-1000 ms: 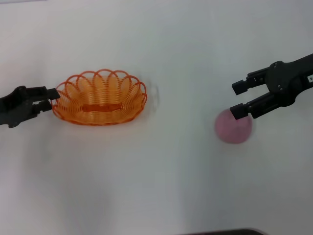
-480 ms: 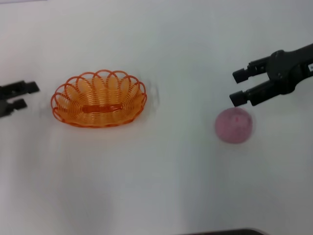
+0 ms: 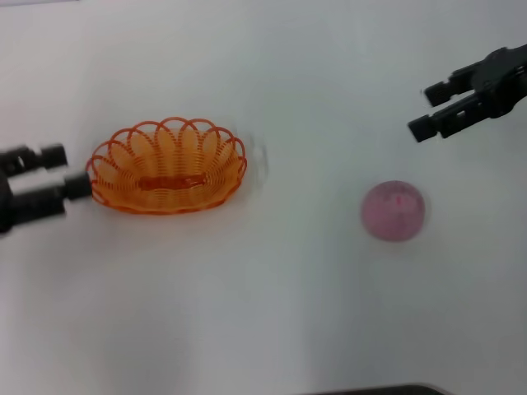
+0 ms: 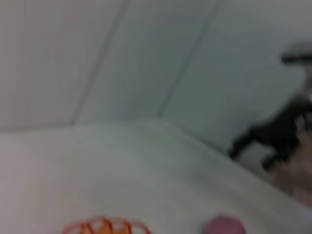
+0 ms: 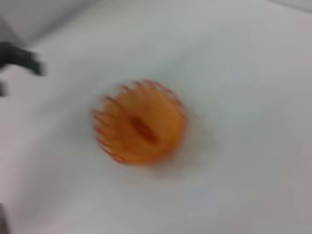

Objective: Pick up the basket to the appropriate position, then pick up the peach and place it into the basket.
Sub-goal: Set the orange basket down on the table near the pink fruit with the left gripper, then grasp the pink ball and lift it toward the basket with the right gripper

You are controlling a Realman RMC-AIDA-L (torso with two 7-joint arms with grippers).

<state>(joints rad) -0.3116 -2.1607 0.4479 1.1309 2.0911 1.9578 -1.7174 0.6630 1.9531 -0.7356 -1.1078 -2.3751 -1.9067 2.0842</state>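
Basket: the orange wire basket (image 3: 167, 167) is an oval of looped wire with a scalloped rim and see-through sides; it sits upright on the tabletop (image 3: 272, 313), left of centre in the head view. It shows again from the right wrist (image 5: 141, 122) as a blurred orange oval, and only its rim loops (image 4: 105, 226) enter the left wrist view.

Peach: the peach (image 3: 394, 211) is a round, matte pink ball resting on the tabletop well to the right of the basket, touching nothing. A sliver of it (image 4: 223, 226) shows at the edge of the left wrist view.

Left end effector: the left end effector (image 3: 59, 170), black with blocky tips, is at the basket's left end; its two fingers are spread apart, the nearer tip well above the rim's height, pinching nothing.

Right end effector: the right end effector (image 3: 436, 107), black and likewise blocky, hangs beyond and to the right of the peach, clear of it; its fingers stand spread with nothing between them.

Tabletop: plain white, smooth and matte, with soft shadows under the basket and peach.
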